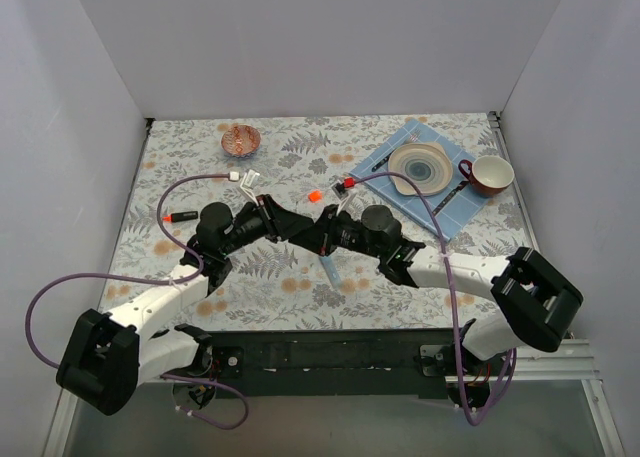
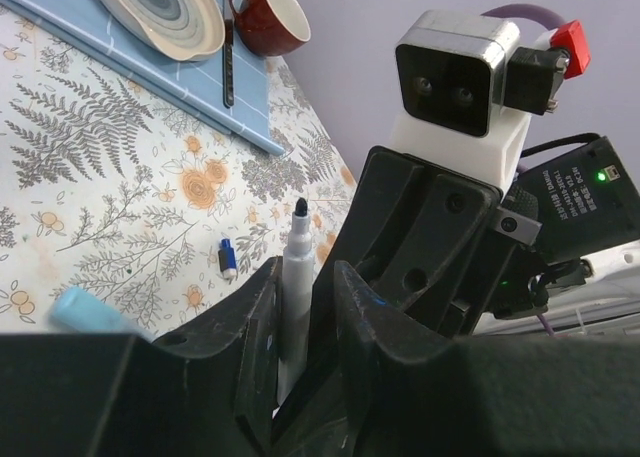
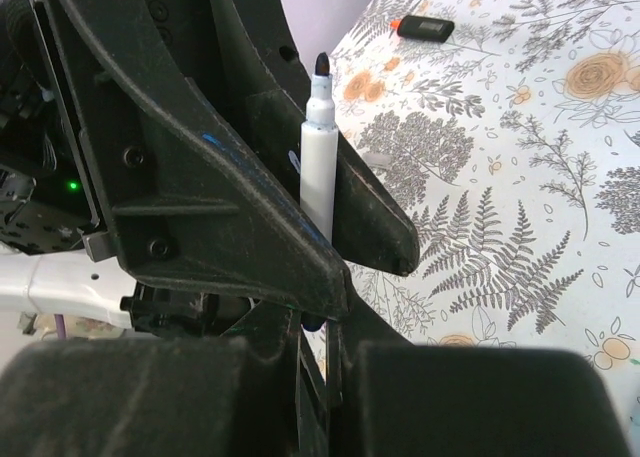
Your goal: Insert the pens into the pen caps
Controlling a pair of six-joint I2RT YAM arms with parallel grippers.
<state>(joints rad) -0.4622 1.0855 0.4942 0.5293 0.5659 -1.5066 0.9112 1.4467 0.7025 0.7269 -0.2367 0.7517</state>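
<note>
My left gripper (image 1: 290, 224) and right gripper (image 1: 325, 235) meet tip to tip above the table's middle. The left gripper (image 2: 305, 277) is part open around the thin white pen (image 2: 297, 277), whose dark tip is bare and points up. The pen also shows in the right wrist view (image 3: 320, 167); its dark-blue rear end sits in the narrow gap of the right gripper (image 3: 315, 327). A dark-blue cap (image 2: 227, 259) and the light-blue marker (image 2: 85, 312) lie on the table below. The orange cap (image 1: 314, 194) lies just behind the grippers. The black marker with the orange end (image 1: 180, 217) lies at the left.
A small brown bowl (image 1: 240, 139) stands at the back. A blue mat (image 1: 445, 212) at the back right holds a plate (image 1: 420, 165), dark cutlery and a red mug (image 1: 488, 175). A small white camera mount sits on the left gripper.
</note>
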